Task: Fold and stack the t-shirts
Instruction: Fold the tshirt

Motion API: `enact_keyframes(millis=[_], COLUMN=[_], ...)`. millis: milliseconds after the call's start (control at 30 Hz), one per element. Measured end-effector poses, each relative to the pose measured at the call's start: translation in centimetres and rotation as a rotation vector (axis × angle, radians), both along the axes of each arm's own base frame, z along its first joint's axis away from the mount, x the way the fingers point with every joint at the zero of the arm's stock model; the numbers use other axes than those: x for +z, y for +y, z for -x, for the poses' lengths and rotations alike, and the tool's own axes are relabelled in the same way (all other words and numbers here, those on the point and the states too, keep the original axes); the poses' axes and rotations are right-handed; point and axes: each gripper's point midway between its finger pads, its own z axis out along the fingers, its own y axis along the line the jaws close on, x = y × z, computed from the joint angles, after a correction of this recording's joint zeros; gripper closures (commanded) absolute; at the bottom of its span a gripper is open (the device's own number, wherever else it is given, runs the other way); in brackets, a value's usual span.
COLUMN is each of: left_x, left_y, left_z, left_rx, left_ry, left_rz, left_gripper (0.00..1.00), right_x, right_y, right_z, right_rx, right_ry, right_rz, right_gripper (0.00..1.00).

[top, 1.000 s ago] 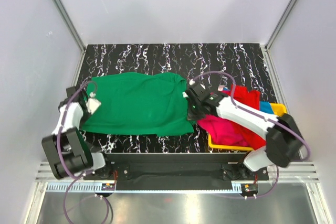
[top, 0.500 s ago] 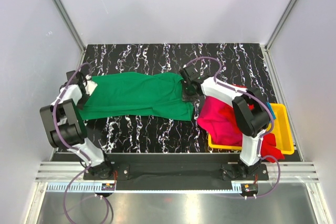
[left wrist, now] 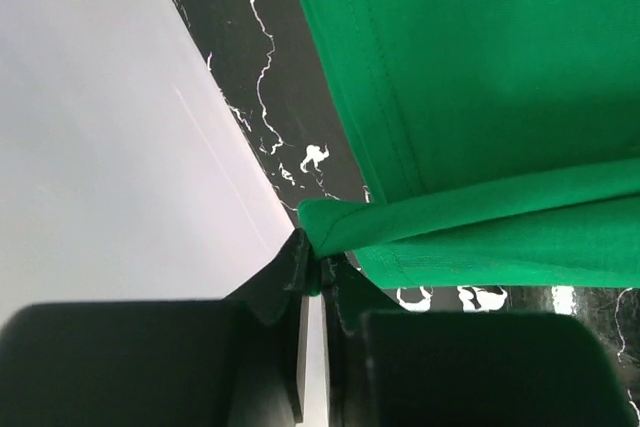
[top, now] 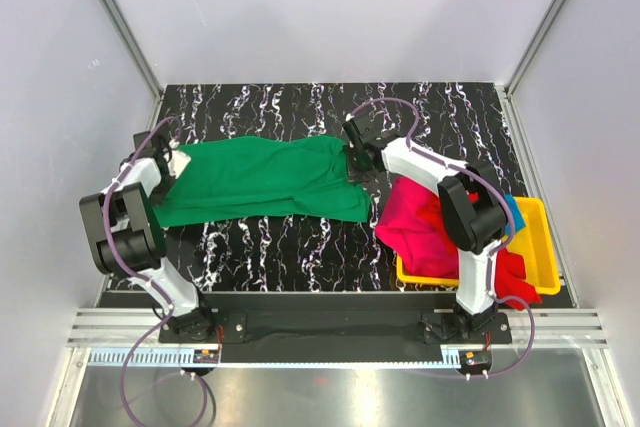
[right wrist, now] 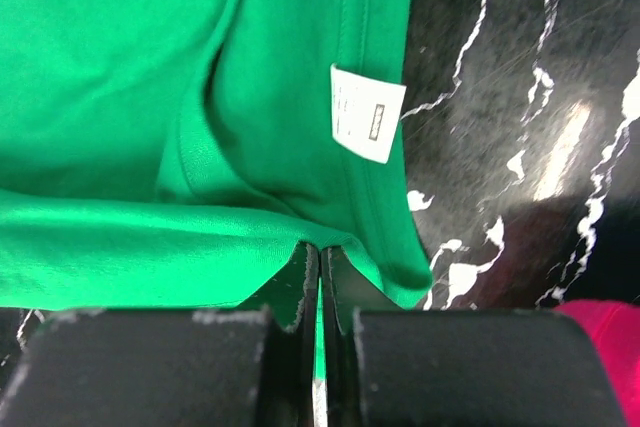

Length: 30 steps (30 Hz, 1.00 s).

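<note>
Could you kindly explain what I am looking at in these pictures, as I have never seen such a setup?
Two robot arms stand at the near edge of a black marbled table. The wide picture looks down from above; the other two come from wrist cameras. A green t-shirt lies spread on the table. The left gripper pinches one end of it, the right gripper the other. At the right, a magenta t-shirt and a red t-shirt lie heaped in and over a yellow tray.
</note>
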Motion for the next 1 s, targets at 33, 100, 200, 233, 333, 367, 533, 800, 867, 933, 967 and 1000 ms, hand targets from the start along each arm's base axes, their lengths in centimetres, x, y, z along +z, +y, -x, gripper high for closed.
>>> enact_keyframes(millis=[33, 100, 200, 233, 333, 367, 533, 800, 867, 933, 967, 1000], left_x=[-0.1, -0.1, -0.1, -0.1, 0.5, 0.9, 3.0, -2.6, -2.4, -2.4, -2.4, -2.4], left_y=[0.0, 0.1, 0.3, 0.3, 0.3, 0.2, -1.4, -2.6, -2.3, -1.9, -1.8, -1.7], left_z=[0.0, -0.1, -0.5, -0.7, -1.1, -1.2, 1.1, 5.5, 4.5, 3.7, 3.4, 3.1], left_rx=[0.0, -0.001, 0.014, 0.026, 0.052, 0.056, 0.011, -0.112, -0.12, -0.124, -0.125, -0.128], left_ry=[0.001, 0.001, -0.016, -0.028, -0.065, -0.08, -0.175, 0.004, -0.026, -0.044, -0.053, -0.062], left_rz=[0.0, -0.003, -0.011, -0.01, -0.003, 0.0, 0.011, 0.009, -0.005, -0.022, -0.029, -0.034], left_gripper=[0.77, 0.49, 0.15, 0.14, 0.13, 0.13, 0.4, 0.2, 0.21, 0.25, 0.27, 0.3], right_x=[-0.1, 0.0, 0.3, 0.4, 0.7, 0.8, 2.5, 1.0, -0.2, -1.0, -1.4, -1.8], right_y=[-0.1, 0.0, 0.5, 0.6, 0.7, 0.6, -0.8, -2.9, -3.2, -3.1, -3.0, -2.9], right_z=[-0.2, -0.9, -2.1, -2.4, -2.8, -2.8, -1.3, 4.3, 5.3, 5.8, 5.8, 5.9], right_rx=[0.001, 0.011, 0.019, 0.023, 0.022, 0.02, -0.002, -0.03, -0.033, -0.033, -0.033, -0.033], right_ry=[-0.001, -0.008, -0.024, -0.029, -0.031, -0.03, -0.032, 0.089, 0.135, 0.164, 0.174, 0.185], right_rz=[0.004, 0.005, -0.007, -0.006, 0.003, 0.007, 0.024, 0.009, 0.014, 0.011, 0.012, 0.009], right_gripper=[1.0, 0.82, 0.39, 0.36, 0.35, 0.35, 0.5, 0.47, 0.47, 0.47, 0.47, 0.56])
